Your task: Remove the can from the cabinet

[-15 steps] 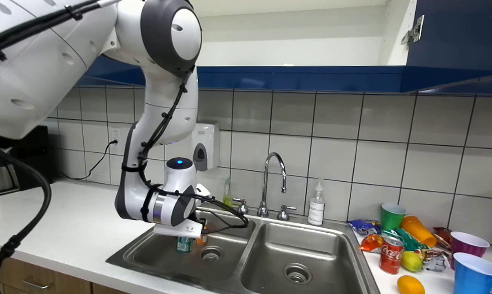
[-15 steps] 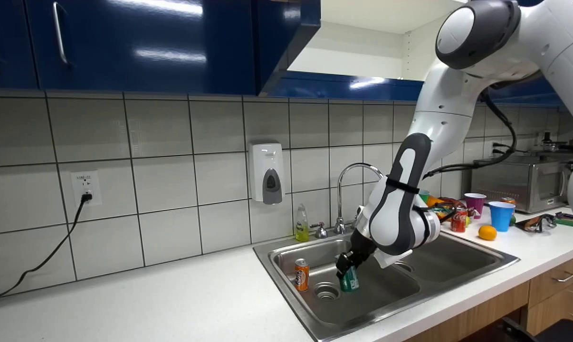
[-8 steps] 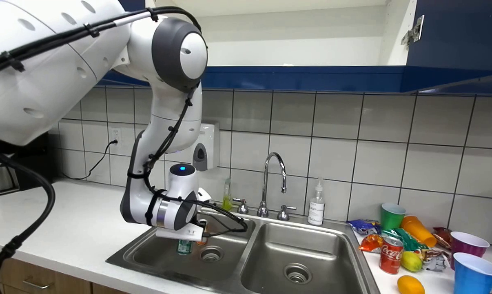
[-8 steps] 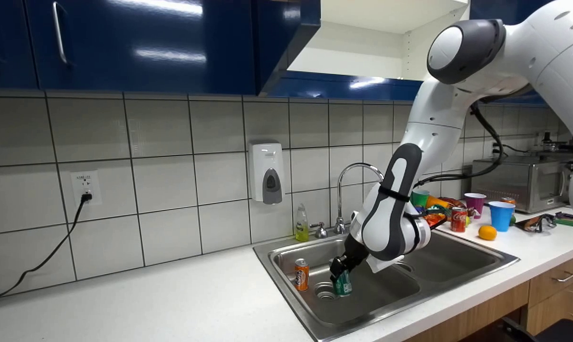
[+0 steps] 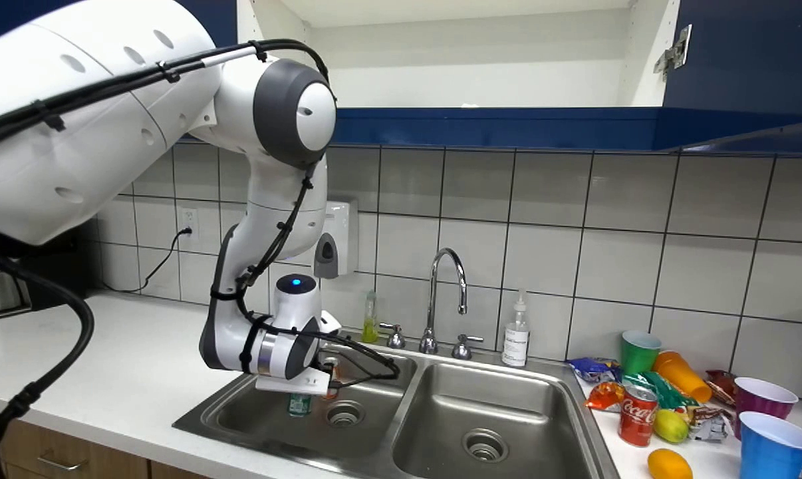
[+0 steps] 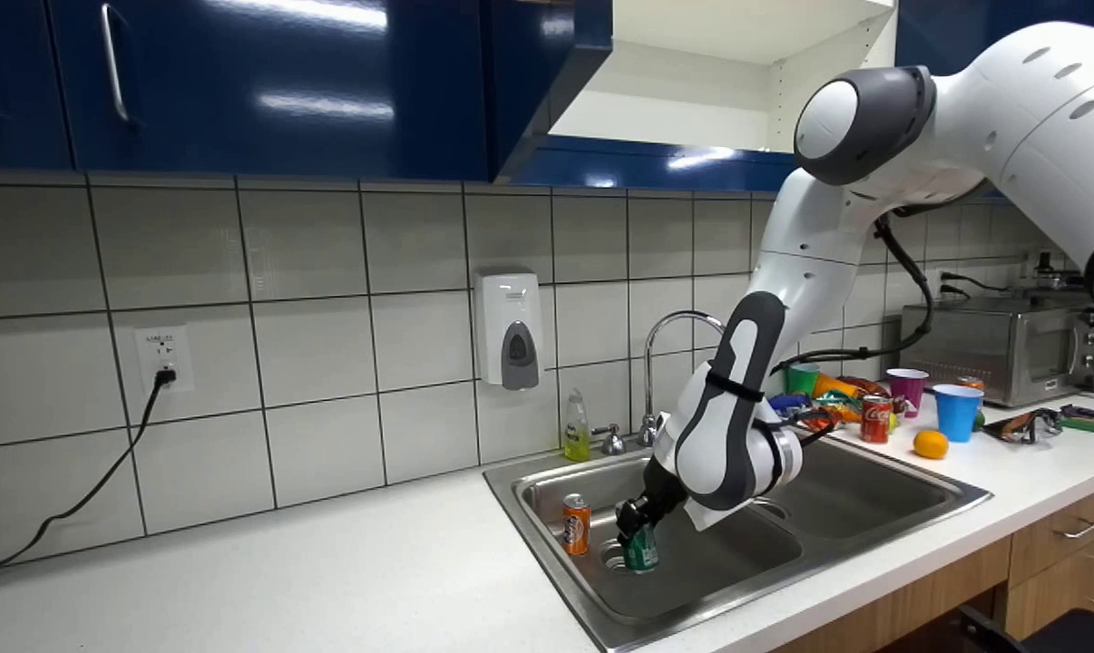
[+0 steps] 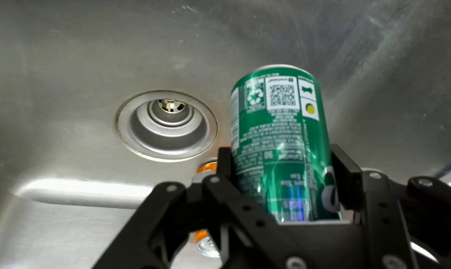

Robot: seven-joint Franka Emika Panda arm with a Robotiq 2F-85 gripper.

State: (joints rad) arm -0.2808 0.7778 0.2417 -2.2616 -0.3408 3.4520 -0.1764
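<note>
Wrist view: gripper (image 7: 283, 164) pinches green can (image 7: 279, 134) down in sink (image 7: 72, 82), w/ drain (image 7: 166, 129) at its 9 o'clock. Cabinet (image 5: 494, 126) is up at 1 o'clock in an exterior view. Prob. put-down step; nxt: lower slow, rest flat, let go.

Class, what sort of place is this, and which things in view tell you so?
Most likely a kitchen, possibly a shared or workplace one: a double-basin metal sink, a blue-fronted wall cabinet above it, and a wall-mounted dispenser.
</note>
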